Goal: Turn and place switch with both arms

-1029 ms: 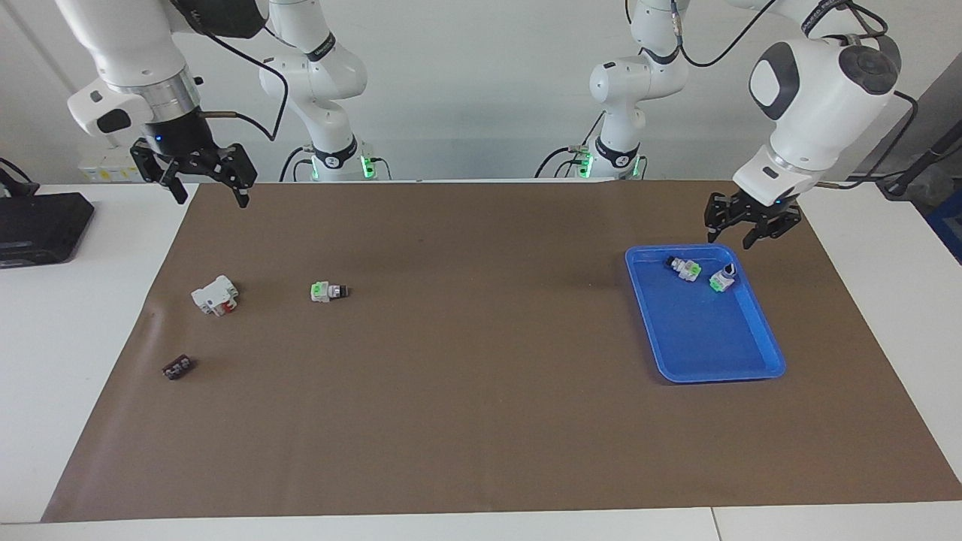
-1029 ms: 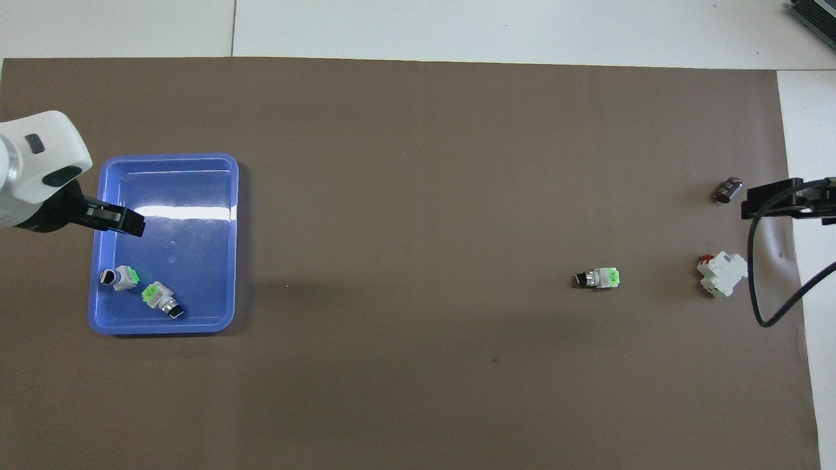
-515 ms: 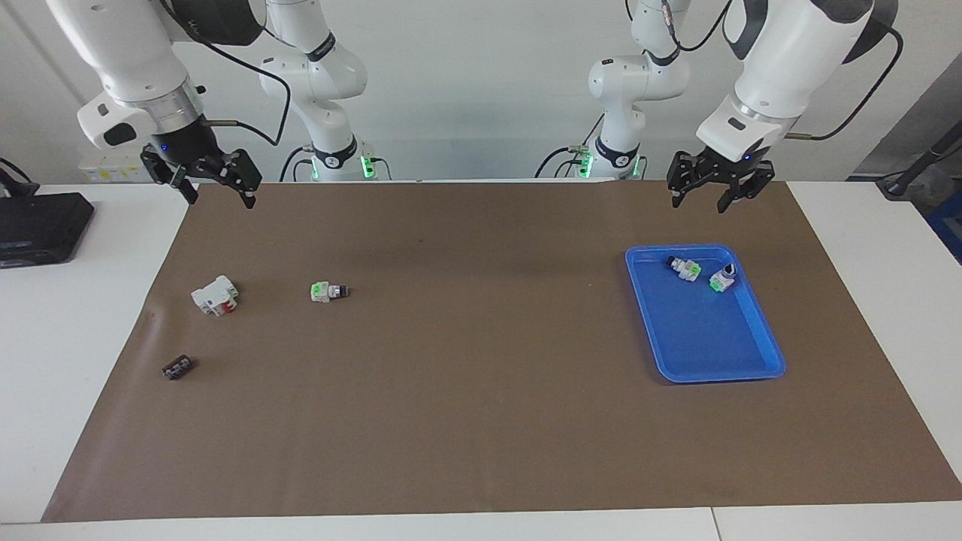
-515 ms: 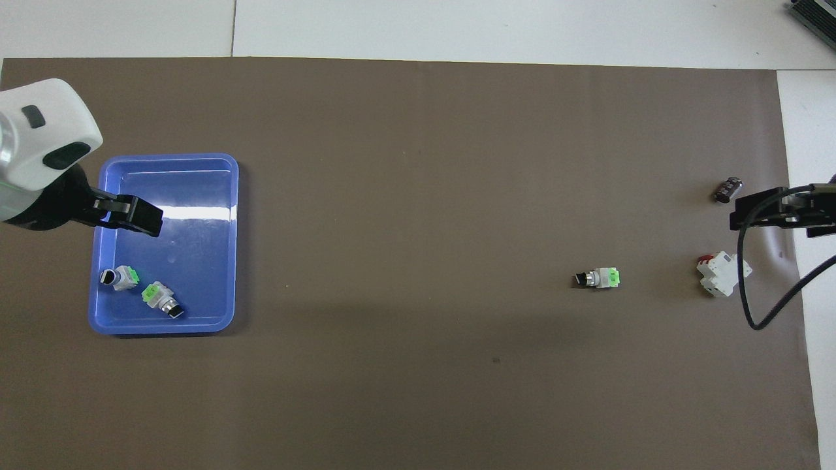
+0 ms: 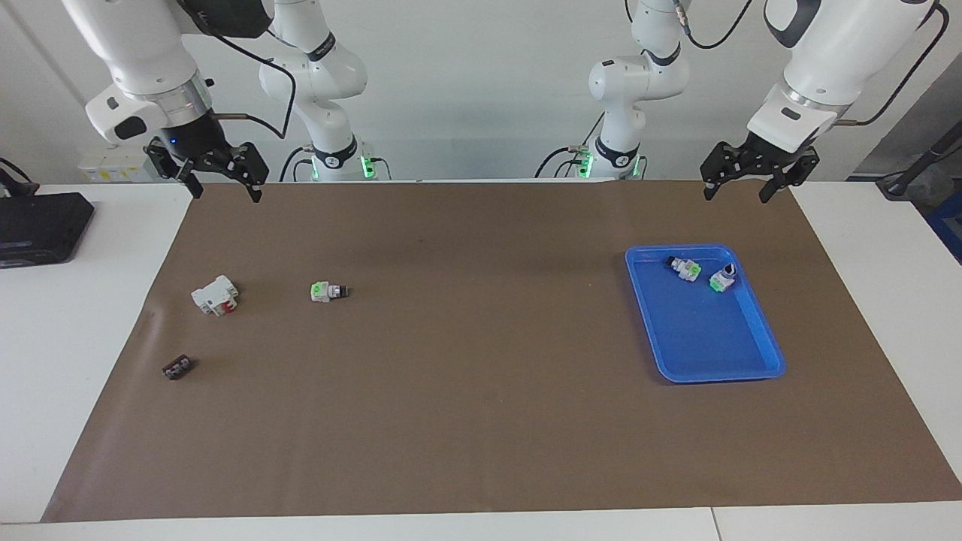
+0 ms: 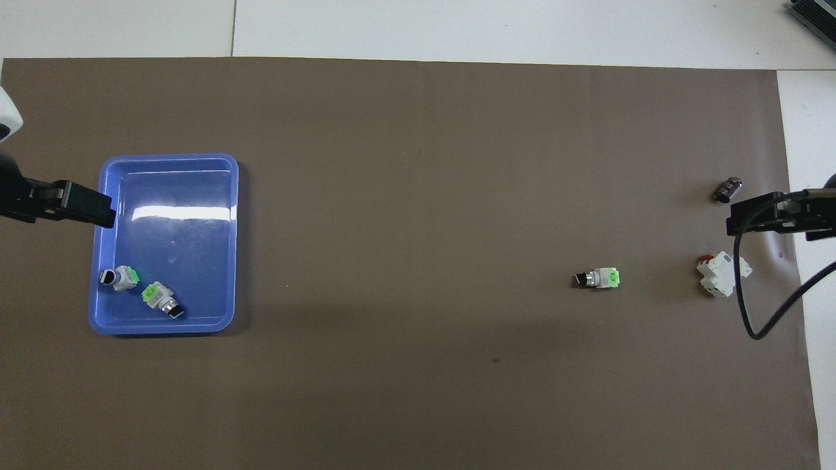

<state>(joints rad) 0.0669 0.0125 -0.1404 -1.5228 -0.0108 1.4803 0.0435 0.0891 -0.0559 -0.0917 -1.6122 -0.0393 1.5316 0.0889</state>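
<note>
A green-faced switch [image 5: 328, 291] lies on its side on the brown mat [image 5: 481, 421] that covers the desk [image 5: 83, 315], toward the right arm's end, its black-and-silver knob end pointing toward the left arm's end. Beside it, closer to the right arm's edge of the mat, lies a white block with a red part [image 5: 215, 295]; a small dark brown piece [image 5: 177, 367] lies farther from the robots than that block. Toward the left arm's end stands a blue tray [image 5: 759, 370], holding two more switches [image 5: 683, 267] [image 5: 722, 279] in its part nearest the robots, lying close together but apart. The left end effector [image 5: 740, 188] hangs in the air over the tray's end of the mat, its fingers spread and holding nothing. The right end effector [image 5: 223, 190] hangs over the mat at the right arm's end, likewise released and empty.
</note>
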